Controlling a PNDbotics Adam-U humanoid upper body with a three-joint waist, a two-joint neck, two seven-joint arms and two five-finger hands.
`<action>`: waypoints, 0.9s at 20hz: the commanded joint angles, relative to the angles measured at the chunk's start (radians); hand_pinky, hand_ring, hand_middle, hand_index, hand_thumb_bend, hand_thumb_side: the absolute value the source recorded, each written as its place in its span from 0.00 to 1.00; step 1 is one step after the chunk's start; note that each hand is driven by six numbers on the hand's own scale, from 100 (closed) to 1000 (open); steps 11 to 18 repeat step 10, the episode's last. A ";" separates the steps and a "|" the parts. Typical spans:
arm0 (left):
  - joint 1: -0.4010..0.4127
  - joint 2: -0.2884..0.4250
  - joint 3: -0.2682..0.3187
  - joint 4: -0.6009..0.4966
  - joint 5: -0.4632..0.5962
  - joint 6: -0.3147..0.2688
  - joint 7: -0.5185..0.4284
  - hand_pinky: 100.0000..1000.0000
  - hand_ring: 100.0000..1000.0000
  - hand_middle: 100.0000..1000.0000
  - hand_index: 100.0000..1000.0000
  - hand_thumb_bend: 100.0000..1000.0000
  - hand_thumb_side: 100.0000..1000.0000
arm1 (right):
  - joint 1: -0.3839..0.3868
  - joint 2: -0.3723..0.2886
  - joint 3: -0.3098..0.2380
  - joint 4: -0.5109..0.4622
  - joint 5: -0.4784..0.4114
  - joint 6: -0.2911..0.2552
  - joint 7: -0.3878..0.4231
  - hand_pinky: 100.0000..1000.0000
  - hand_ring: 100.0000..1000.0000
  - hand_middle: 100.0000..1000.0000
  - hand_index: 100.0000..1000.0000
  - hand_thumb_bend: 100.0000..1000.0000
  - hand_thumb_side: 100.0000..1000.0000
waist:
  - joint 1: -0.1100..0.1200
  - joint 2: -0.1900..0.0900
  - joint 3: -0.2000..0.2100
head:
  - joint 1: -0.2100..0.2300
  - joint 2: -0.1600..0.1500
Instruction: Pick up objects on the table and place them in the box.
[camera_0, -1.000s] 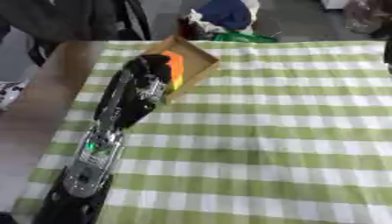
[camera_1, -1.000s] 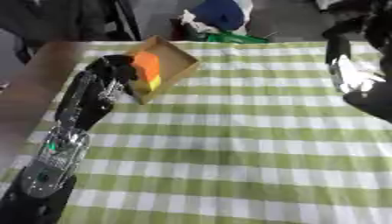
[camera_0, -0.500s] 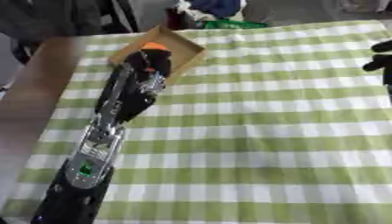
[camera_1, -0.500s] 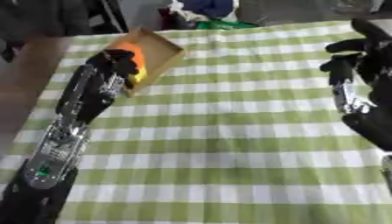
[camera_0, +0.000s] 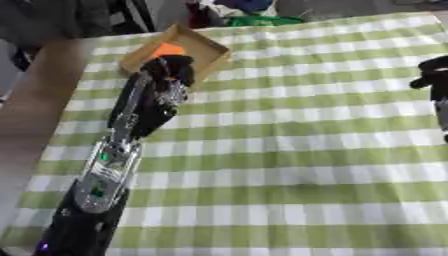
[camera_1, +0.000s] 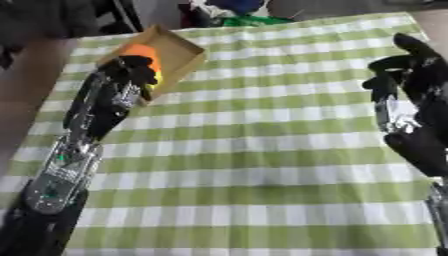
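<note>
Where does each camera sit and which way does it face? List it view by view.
Left eye view: in the robot's head, looking down at the checked table; the left hand reaches over the box, and the right hand barely shows at the right edge.
Right eye view: same head, set slightly to the right; the right hand shows far more fully.
Both share the table, the box, an orange thing in it and the left arm.

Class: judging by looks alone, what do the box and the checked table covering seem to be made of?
The box looks like plain brown cardboard with a matt finish: thin flat walls, sharp folded corners, no shine. The table covering is probably woven cloth in green and white checks: it lies flat and dull without glare, though a printed plastic sheet cannot be ruled out.
</note>
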 joint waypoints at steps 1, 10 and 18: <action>0.001 0.002 0.011 -0.009 0.008 0.001 0.001 0.39 0.55 0.51 0.71 0.17 0.60 | -0.002 0.006 -0.007 -0.004 0.005 0.000 -0.005 0.79 0.56 0.60 0.92 0.00 0.47 | -0.006 -0.019 0.009 | -0.009 0.003; 0.012 -0.005 0.012 -0.010 0.018 0.004 0.003 0.38 0.55 0.50 0.70 0.17 0.61 | 0.008 0.017 -0.009 0.004 0.003 0.003 -0.014 0.79 0.55 0.59 0.92 0.00 0.50 | -0.006 -0.020 0.012 | -0.010 0.002; 0.012 -0.005 0.012 -0.010 0.018 0.004 0.003 0.38 0.55 0.50 0.70 0.17 0.61 | 0.008 0.017 -0.009 0.004 0.003 0.003 -0.014 0.79 0.55 0.59 0.92 0.00 0.50 | -0.006 -0.020 0.012 | -0.010 0.002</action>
